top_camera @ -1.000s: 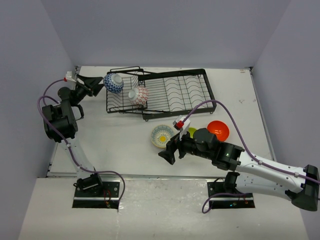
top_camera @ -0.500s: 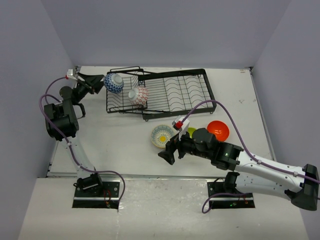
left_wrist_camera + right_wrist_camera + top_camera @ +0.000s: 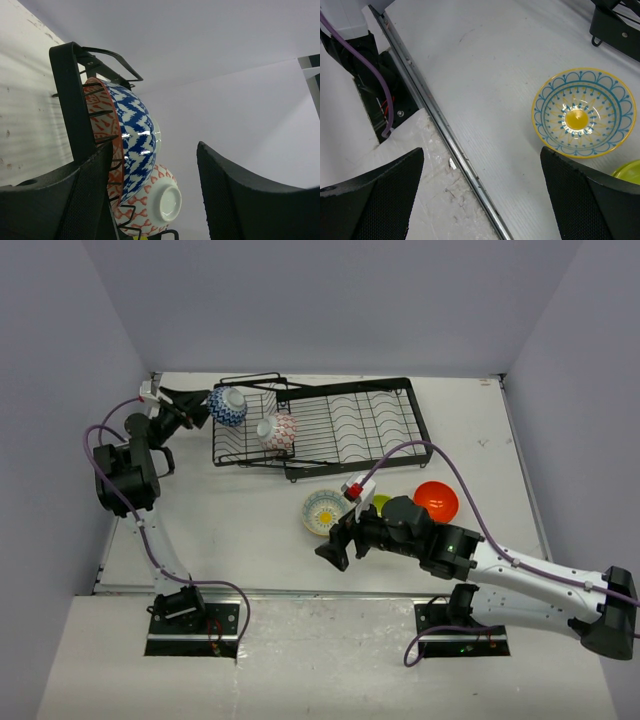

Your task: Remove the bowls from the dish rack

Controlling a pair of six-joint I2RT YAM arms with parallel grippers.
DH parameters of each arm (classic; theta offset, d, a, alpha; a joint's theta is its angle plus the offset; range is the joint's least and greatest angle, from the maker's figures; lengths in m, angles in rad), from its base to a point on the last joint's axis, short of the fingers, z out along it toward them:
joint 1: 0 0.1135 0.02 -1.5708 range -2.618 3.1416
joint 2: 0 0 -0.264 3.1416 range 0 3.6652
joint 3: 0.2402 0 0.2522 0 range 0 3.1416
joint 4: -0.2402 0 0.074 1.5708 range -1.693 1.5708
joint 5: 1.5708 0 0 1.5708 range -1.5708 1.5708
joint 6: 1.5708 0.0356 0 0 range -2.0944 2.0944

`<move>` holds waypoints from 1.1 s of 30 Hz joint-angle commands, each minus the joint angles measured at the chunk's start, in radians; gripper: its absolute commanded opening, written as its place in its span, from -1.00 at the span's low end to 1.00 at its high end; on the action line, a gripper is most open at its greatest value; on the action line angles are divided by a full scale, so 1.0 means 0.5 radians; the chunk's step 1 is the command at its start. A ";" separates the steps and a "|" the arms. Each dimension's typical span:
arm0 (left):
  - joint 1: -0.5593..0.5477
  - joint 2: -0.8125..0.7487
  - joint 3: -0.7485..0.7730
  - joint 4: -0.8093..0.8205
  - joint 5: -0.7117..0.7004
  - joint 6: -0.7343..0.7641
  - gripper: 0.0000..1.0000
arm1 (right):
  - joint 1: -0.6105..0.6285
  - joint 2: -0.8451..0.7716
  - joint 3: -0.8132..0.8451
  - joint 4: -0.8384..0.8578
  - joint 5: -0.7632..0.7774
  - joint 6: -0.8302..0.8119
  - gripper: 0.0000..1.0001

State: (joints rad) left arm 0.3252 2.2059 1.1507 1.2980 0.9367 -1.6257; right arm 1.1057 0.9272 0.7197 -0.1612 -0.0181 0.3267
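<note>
Now: left gripper (image 3: 154,150) jaws apart, empty, lined up on blue-patterned bowl (image 3: 132,135) standing on edge at end of dish rack (image 3: 350,420). Red-and-white bowl (image 3: 277,430) near it in rack. Right gripper (image 3: 482,149) wide open, empty, above table. I judge bowl glazed, slick, rigid, chippable: pinch rim, lift clear of prongs.

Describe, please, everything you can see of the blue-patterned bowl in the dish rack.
The blue-patterned bowl is small, round and glossy, seemingly ceramic: blue zigzags on white outside, a red-orange pattern inside. It stands on edge among the wire prongs at the left end of the dish rack, beside the red-and-white bowl. The left gripper hovers open just beside it; contact cannot be told.
</note>
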 commanded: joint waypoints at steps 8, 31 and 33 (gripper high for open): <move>-0.021 0.107 0.082 0.506 -0.011 -0.184 0.29 | 0.004 0.029 0.104 0.074 -0.028 -0.046 0.98; -0.049 0.245 0.119 0.920 -0.079 -0.510 -0.10 | 0.001 0.075 0.131 0.068 -0.056 -0.061 0.98; -0.049 0.245 0.119 0.941 -0.082 -0.519 -0.10 | 0.001 0.072 0.131 0.068 -0.059 -0.061 0.98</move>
State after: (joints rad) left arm 0.3180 2.3074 1.1934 1.3457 0.8944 -1.8713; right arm 1.1057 0.9630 0.7422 -0.1574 -0.0235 0.3130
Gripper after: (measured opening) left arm 0.447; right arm 0.987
